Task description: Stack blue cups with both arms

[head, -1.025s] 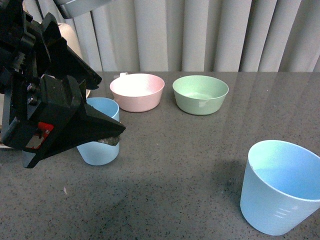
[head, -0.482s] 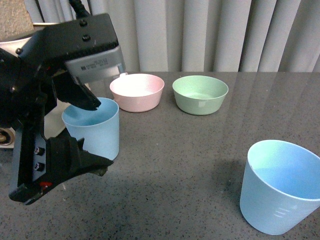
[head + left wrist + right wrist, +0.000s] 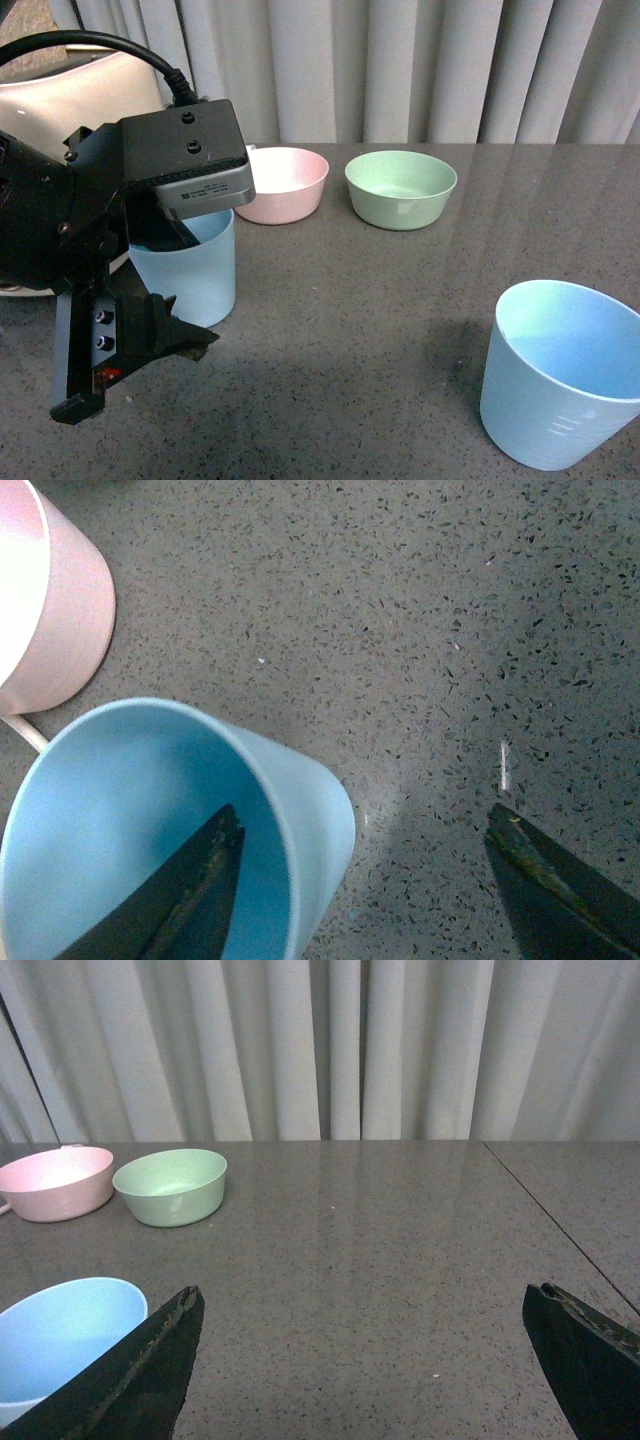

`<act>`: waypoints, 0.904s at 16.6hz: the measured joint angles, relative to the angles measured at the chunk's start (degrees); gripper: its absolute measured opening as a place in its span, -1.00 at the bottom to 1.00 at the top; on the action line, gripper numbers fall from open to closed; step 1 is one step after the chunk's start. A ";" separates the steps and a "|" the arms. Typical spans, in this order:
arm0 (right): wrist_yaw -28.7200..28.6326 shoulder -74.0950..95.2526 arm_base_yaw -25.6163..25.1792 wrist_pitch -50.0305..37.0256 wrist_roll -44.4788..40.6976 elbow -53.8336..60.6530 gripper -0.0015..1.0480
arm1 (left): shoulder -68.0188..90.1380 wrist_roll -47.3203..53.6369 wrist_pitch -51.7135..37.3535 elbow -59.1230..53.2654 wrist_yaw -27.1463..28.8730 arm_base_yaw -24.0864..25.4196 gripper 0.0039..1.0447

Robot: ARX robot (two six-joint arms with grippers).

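Left gripper (image 3: 362, 820) wide, one finger inside light blue tapered plastic cup (image 3: 120, 810); right gripper (image 3: 362, 1300) wide, near second cup (image 3: 60, 1340). Two cups.

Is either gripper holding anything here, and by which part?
Nothing is held. The left gripper is open astride the wall of the left blue cup, one finger inside, the other outside and clear of it. The right gripper is open and empty.
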State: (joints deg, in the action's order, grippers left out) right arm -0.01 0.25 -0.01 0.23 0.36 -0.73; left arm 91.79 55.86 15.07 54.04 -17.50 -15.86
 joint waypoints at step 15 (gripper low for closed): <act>0.00 0.00 0.00 0.00 0.00 0.00 0.87 | -5.03 -3.37 5.33 4.28 -2.60 -11.28 -0.97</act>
State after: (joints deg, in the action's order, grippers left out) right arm -0.01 0.25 -0.01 0.23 0.36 -0.73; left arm 86.76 52.49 20.40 58.33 -20.10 -27.14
